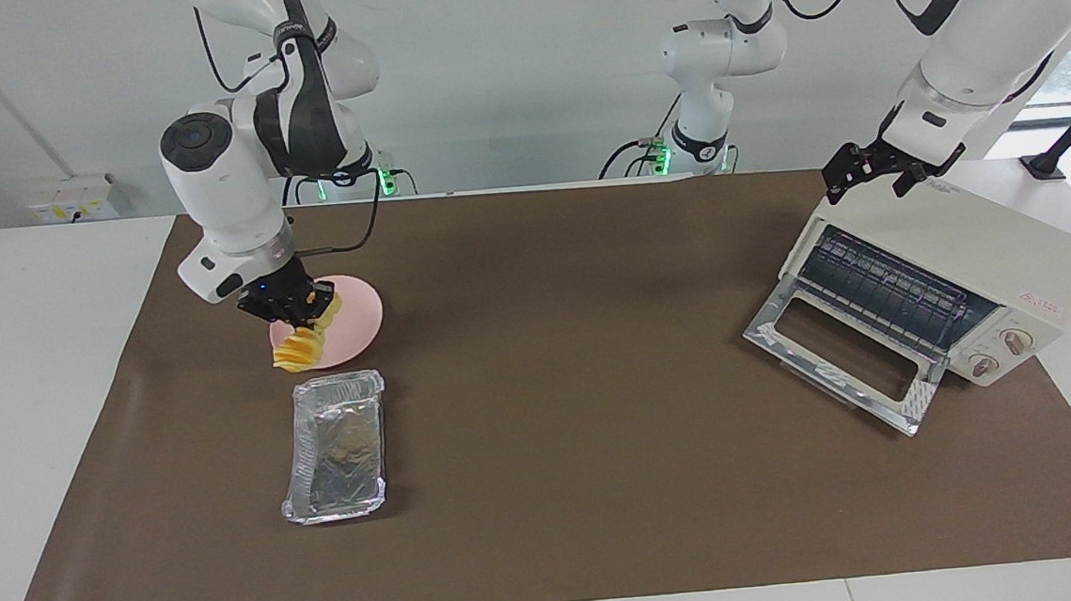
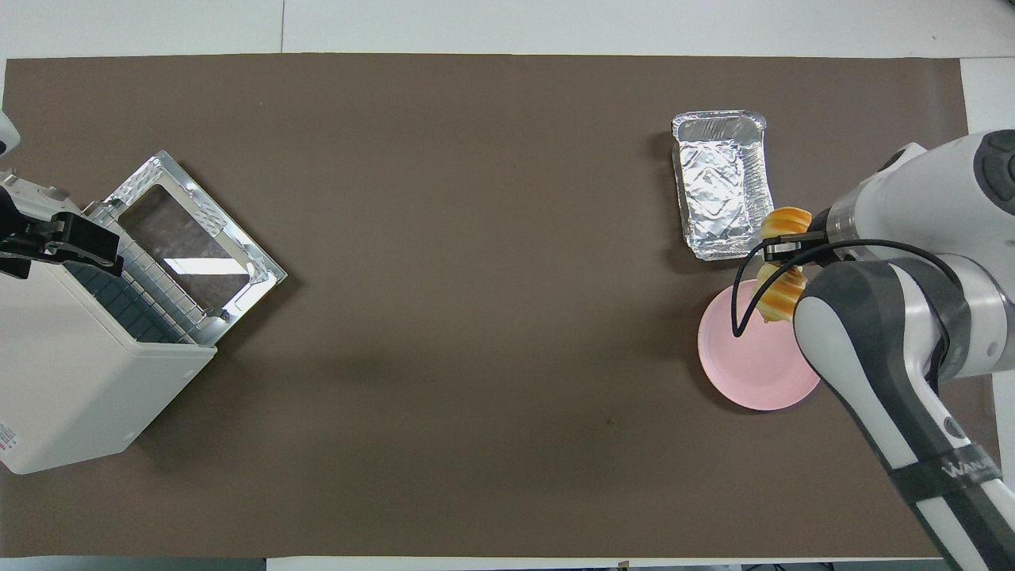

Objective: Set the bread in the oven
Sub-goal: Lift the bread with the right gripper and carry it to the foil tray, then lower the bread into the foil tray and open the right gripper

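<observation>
my right jaws are clenched on the bread, gripping it near its middle so the loaf sticks out on both sides, clear of the plate. in the overhead view the bread sits in the air over the gap between the plate's rim and the near end of the foil tray.

what worries me is that grip. i judge the loaf to be soft and ridged, and i hold it by the middle, so it could sag, swing or tear loose on the short carry to the foil tray. a fast sweep would make that worse, and a drop here would land it on the tray's edge or on the bare tabletop. it hangs well above the tray, so travelling at this height should clear the tray's crinkled rim.

the oven is well apart from me, its door folded down flat and the wire rack showing in the opening. either end of the loaf could catch the door or the frame if i come in too low or tilted.

my left jaws are released, holding nothing, and wait over the oven's top corner nearest the robots.

containers: the plate is bare, the foil tray holds nothing, and i see nothing on the oven's rack.
</observation>
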Tool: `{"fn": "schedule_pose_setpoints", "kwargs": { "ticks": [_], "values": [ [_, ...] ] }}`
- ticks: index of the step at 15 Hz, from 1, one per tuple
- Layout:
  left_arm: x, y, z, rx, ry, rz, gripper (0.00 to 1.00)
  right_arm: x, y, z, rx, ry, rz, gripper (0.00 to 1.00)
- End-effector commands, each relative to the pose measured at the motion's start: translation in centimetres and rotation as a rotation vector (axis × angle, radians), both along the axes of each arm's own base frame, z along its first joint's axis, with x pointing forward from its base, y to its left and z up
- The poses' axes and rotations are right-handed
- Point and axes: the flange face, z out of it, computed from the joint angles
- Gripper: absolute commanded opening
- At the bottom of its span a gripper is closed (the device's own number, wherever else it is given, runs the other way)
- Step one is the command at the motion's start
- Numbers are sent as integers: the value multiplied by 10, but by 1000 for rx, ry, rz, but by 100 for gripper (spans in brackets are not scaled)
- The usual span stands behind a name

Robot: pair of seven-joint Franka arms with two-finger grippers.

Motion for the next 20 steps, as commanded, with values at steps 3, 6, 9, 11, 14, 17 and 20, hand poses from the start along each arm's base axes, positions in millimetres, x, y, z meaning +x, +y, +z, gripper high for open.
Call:
{"fn": "schedule_pose_setpoints", "kwargs": {
  "ticks": [3,6,9,11,14,17,20],
  "values": [
    [-8,2,1,-15,-13,3,100,73,-13,0,63,20,80,0],
    [-8,2,1,-15,-13,3,100,125,-8,-31,85,65,93,0],
    [-8,2,1,-15,-13,3,100,146,3,-59,78,75,178,0],
    [-8,2,1,-15,-13,3,100,149,19,-73,63,66,255,0],
    [-8,2,1,-15,-13,3,100,148,23,-90,29,27,353,0],
    [-8,2,1,-15,-13,3,100,133,28,-118,26,17,368,0],
    [-8,2,1,-15,-13,3,100,126,28,-126,26,18,370,0]
  ]
}}
